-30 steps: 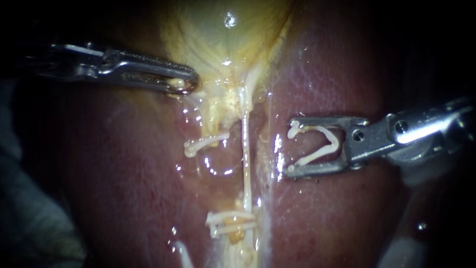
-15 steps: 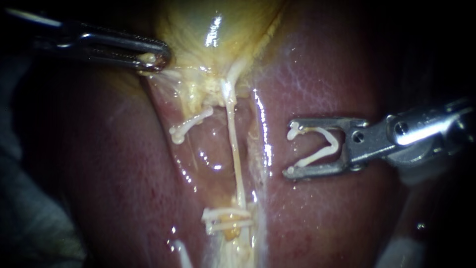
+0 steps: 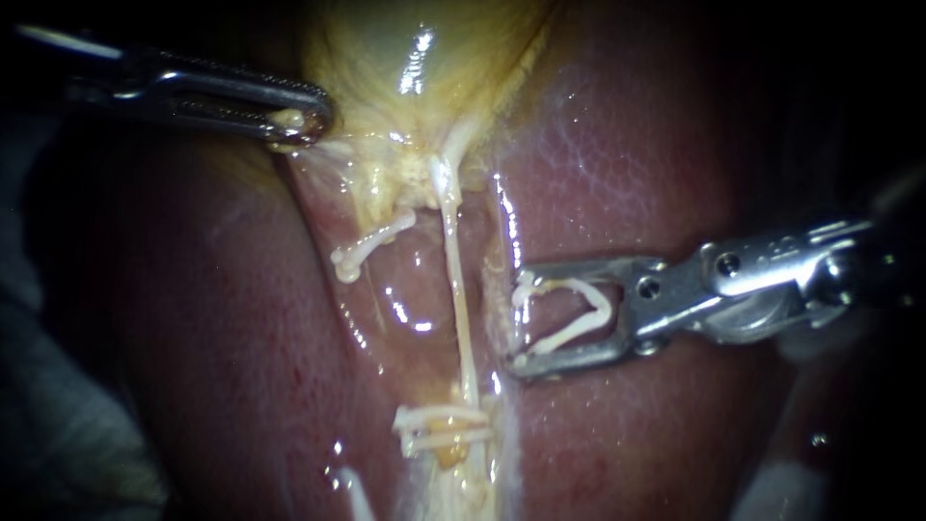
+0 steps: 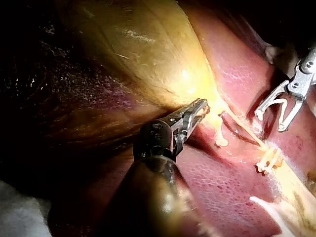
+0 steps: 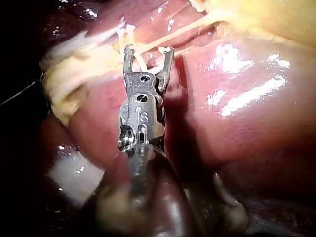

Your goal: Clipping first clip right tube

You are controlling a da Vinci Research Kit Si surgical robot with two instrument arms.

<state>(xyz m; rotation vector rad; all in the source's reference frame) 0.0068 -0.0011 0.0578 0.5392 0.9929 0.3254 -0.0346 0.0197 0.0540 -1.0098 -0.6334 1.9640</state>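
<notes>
Thin pale tube (image 3: 459, 299) runs from yellow gallbladder (image 3: 424, 68) down to paired white clips (image 3: 439, 425); right tool (image 3: 519, 326), open white V-clip (image 3: 574, 331) inside, just right of it.

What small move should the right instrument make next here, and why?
Probably ease the right instrument sideways towards the thin pale tube, until the tube sits inside the open white V-shaped clip held between its jaws. The clip's mouth faces the tube but stops beside it, enclosing nothing yet. The left instrument grips the edge of the yellowish gallbladder, and the tube runs straight.
</notes>
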